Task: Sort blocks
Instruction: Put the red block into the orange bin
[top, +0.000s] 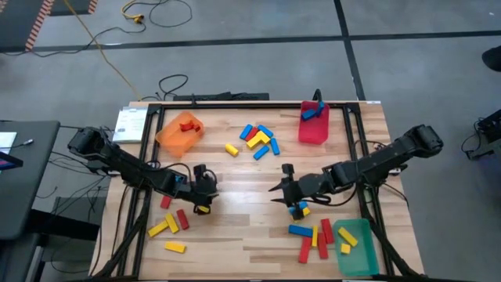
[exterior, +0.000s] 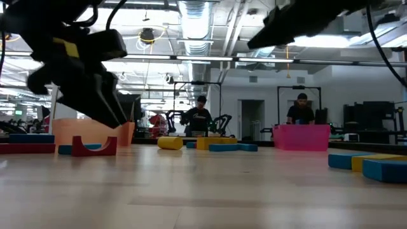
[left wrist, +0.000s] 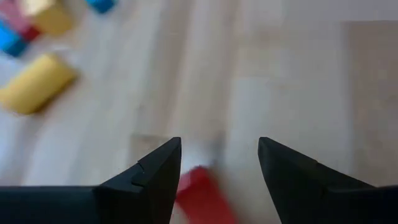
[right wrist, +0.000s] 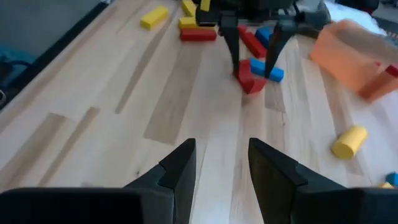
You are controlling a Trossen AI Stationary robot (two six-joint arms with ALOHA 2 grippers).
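Orange bin (top: pixel 179 132): red block | red bin (top: pixel 313 125): blue blocks | green bin (top: pixel 357 245): yellow blocks | hands apart, empty

Red block (left wrist: pixel 202 196) behind left finger

The left gripper (top: pixel 210 190) stands with its fingers apart astride a small red block (right wrist: pixel 250 79). A small blue block (right wrist: pixel 273 74) lies just beside it, and a translucent orange plastic bin (top: pixel 178 131) sits beyond, toward the table's far edge. The right gripper (top: pixel 280 188), also with its fingers apart, faces it across bare wooden table (top: pixel 243 227). A translucent green plastic bin (top: pixel 356 244) sits in front of its arm, near the front corner.
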